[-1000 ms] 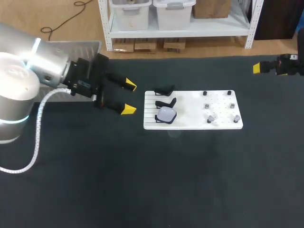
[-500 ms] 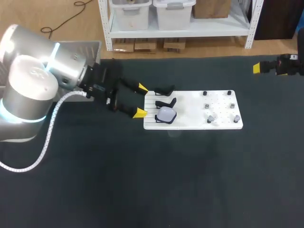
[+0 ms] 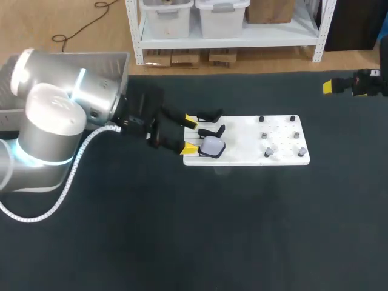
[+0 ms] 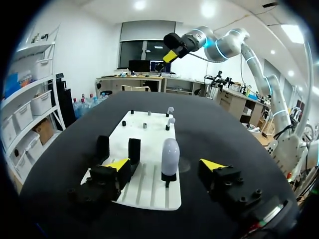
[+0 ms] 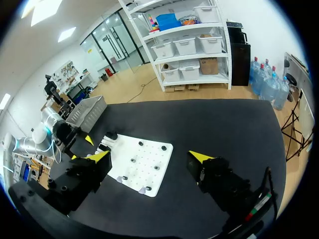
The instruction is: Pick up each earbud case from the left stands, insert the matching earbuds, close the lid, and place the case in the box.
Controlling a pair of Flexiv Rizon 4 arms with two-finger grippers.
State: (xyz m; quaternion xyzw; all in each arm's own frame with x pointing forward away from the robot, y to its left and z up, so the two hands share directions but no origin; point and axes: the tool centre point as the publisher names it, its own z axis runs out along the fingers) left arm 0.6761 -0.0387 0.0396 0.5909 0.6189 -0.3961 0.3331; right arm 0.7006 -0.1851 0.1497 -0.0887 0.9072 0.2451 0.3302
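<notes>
One white board (image 3: 242, 142), three black stands (image 3: 210, 114) (image 3: 213, 130) (image 3: 203, 152), one earbud case (image 3: 213, 145) and two small earbuds (image 3: 269, 150) (image 3: 301, 151) are seen.

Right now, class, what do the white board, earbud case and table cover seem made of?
The white board looks like rigid matte plastic, given its moulded grooves. The earbud case seems smooth pale plastic, rounded, faintly glossy. The table cover is probably dull dark fabric or mat: no glare.

We see one pale, rounded earbud case (image 3: 212, 145), lid shut, upright on the front-most of three black stands (image 3: 211, 131) at the white board's (image 3: 242, 138) left end. Small whitish earbuds (image 3: 270, 150) sit by pegs at its right end.
</notes>
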